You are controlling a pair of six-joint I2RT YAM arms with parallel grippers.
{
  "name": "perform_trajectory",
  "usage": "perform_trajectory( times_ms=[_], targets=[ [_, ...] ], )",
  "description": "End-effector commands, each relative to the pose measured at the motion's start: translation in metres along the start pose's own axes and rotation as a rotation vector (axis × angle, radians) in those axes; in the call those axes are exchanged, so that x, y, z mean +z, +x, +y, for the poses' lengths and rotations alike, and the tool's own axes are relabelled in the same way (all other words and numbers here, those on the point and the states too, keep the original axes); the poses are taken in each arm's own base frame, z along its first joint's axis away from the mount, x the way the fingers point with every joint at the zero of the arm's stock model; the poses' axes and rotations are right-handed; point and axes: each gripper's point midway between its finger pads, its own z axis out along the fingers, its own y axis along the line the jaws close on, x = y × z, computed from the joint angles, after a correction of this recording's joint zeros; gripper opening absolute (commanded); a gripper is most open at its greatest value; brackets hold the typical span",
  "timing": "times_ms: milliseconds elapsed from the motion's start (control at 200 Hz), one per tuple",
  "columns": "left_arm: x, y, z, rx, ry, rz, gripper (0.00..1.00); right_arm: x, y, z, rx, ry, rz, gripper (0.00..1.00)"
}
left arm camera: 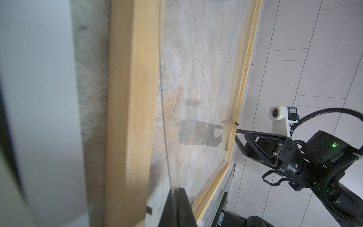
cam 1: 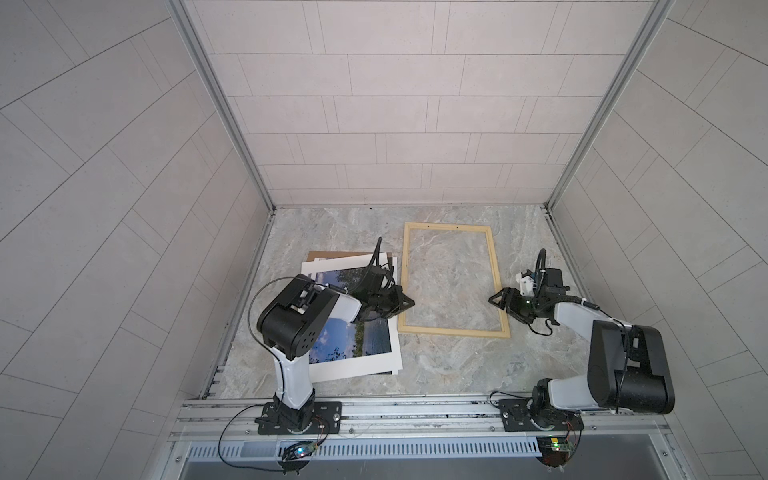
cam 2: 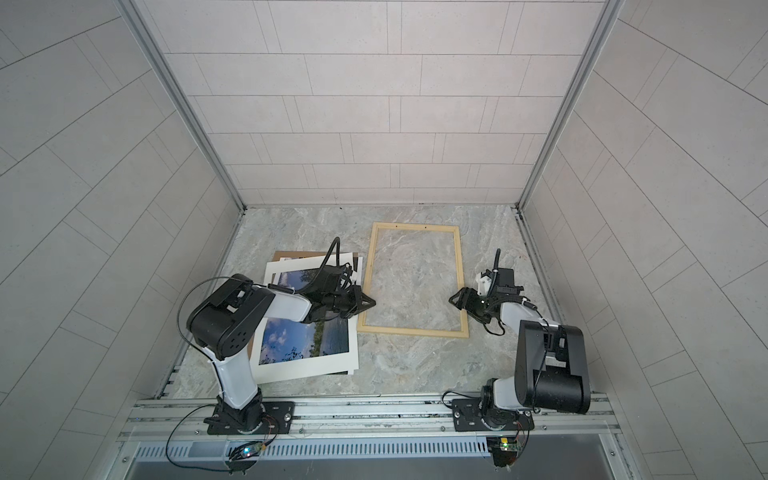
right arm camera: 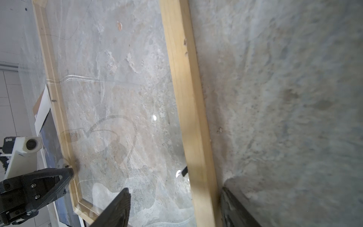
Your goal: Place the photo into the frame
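A: Surface type?
B: Grey marbled tabletop point(cam 1: 453, 374), enclosed by pale tiled walls point(cam 1: 395, 104).
A: Loose items?
B: One brown backing board point(cam 1: 322, 254), flat, left side, largely covered. Aluminium rail point(cam 1: 415, 409) along near edge.

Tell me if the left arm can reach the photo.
Probably yes: the photo lies uncovered atop its pile, right under the left arm, whose shut jaws sit just past its edge.

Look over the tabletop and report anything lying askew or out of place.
On the left, the white-bordered sky-and-water photo lies twisted over white sheets and a brown backing board, so the corners fan out untidily. The pale wooden rectangular frame beside them lies flat and holds no photo.
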Motion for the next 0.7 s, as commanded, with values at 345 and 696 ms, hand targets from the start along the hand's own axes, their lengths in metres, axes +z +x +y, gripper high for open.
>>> perform_trajectory(
  times_ms=[345,696],
  targets=[
    [-0.028,0.018,-0.012,-0.002,-0.003,-0.015,0.00,-0.028,0.020,0.007,-0.019,0.035,0.026,0.71],
    [-0.082,-0.016,-0.105,0.066,0.085,-0.164,0.00,-0.045,0.041,0.051,0.027,-0.190,0.095,0.76]
  ],
)
